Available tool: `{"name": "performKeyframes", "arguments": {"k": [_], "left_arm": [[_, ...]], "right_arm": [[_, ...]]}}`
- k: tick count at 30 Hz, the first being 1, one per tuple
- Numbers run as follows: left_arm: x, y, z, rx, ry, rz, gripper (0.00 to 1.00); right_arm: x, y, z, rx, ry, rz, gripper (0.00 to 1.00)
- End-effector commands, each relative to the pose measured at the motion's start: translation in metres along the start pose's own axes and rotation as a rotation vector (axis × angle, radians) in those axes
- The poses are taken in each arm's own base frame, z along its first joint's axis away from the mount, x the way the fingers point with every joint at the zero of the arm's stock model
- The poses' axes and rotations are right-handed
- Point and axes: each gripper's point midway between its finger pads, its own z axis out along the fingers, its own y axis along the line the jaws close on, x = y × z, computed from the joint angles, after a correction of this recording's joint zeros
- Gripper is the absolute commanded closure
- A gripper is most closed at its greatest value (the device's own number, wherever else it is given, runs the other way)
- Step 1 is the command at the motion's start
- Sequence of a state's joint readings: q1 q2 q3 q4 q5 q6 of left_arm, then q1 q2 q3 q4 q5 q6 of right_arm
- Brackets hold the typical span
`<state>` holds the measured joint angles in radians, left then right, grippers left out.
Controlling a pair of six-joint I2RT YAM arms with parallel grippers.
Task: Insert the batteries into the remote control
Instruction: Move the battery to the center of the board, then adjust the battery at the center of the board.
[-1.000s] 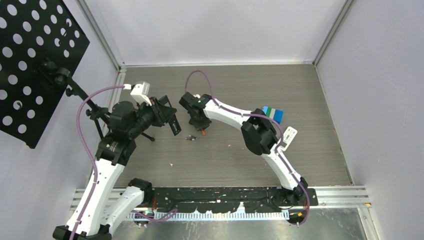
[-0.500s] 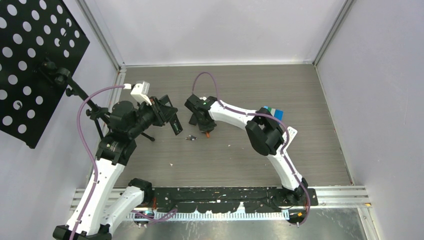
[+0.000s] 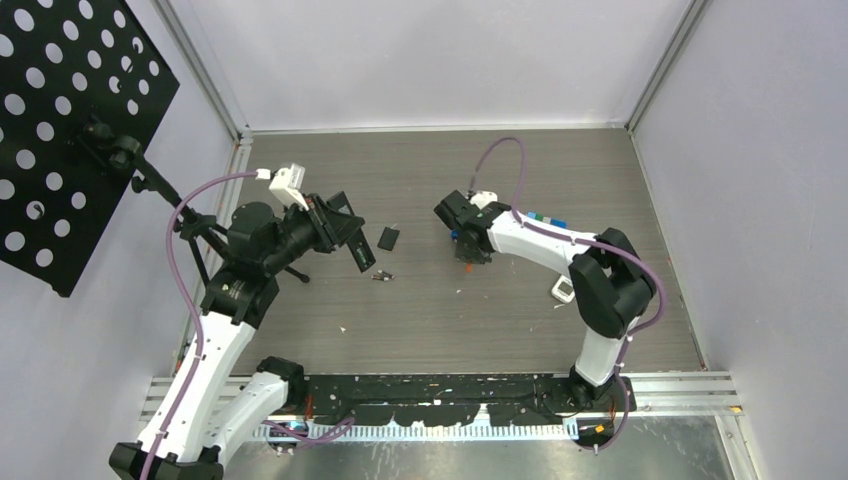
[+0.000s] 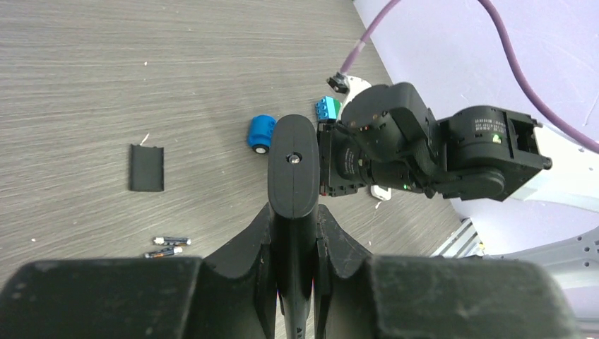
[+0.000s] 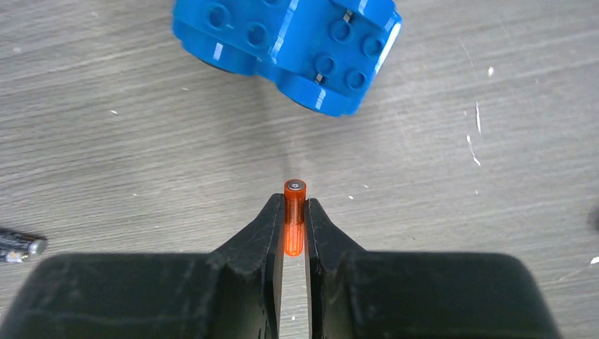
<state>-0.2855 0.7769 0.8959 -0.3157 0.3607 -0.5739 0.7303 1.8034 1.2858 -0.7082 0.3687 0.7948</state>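
Starting with the right gripper (image 5: 294, 226): pinched tight on the orange-red screwdriver (image 5: 294, 194), with just the tip poking out past the fingertips, aimed at a blue studded brick (image 5: 286, 49) a little way ahead; over at the left gripper (image 4: 295, 233): clamped on the black remote (image 4: 294, 159), rounded end sticking out toward the right arm; down on the wood-grain table (image 4: 70, 70): two dark batteries (image 4: 168, 246) lying side by side, near a flat black battery cover (image 4: 146, 168) but not touching it; both well apart from either gripper.
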Motion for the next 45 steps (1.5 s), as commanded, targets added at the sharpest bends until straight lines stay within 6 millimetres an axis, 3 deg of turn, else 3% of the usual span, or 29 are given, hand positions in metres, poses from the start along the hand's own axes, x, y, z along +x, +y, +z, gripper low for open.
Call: {"name": "performKeyframes", "arguments": {"k": [1,6,14,20,27,30,33,38,45], "left_arm": [[-0.013,-0.014,0.005,0.076,-0.044,-0.005,1.0],[-0.011,-0.013,0.006,0.075,-0.039,-0.007,1.0],[-0.008,-0.01,0.009,0.069,-0.029,-0.012,1.0],[-0.01,-0.01,0.009,0.065,-0.026,0.006,1.0],[-0.013,-0.01,0.008,0.051,-0.02,0.03,1.0],[-0.012,-0.008,0.009,0.048,-0.019,0.028,1.0],[-0.012,-0.008,0.009,0.046,-0.018,0.027,1.0],[-0.013,-0.008,0.009,0.043,-0.017,0.027,1.0],[-0.01,-0.005,0.012,0.035,-0.006,0.024,1.0]], "right_arm": [[-0.003,-0.007,-0.002,0.014,-0.08,0.193,0.89],[0.0,-0.024,0.001,0.049,-0.102,0.279,0.88],[0.0,-0.027,0.007,0.037,-0.086,0.272,0.67],[-0.011,-0.029,-0.002,0.005,-0.095,0.208,0.54],[-0.031,-0.037,-0.022,-0.064,-0.119,-0.134,0.42],[-0.021,-0.038,-0.03,-0.097,-0.028,-0.352,0.32],[-0.02,-0.064,-0.034,0.044,0.041,-0.449,0.31],[-0.018,-0.081,-0.028,0.141,0.075,-0.526,0.3],[0.007,-0.081,-0.007,0.156,0.171,-0.615,0.3]]}}
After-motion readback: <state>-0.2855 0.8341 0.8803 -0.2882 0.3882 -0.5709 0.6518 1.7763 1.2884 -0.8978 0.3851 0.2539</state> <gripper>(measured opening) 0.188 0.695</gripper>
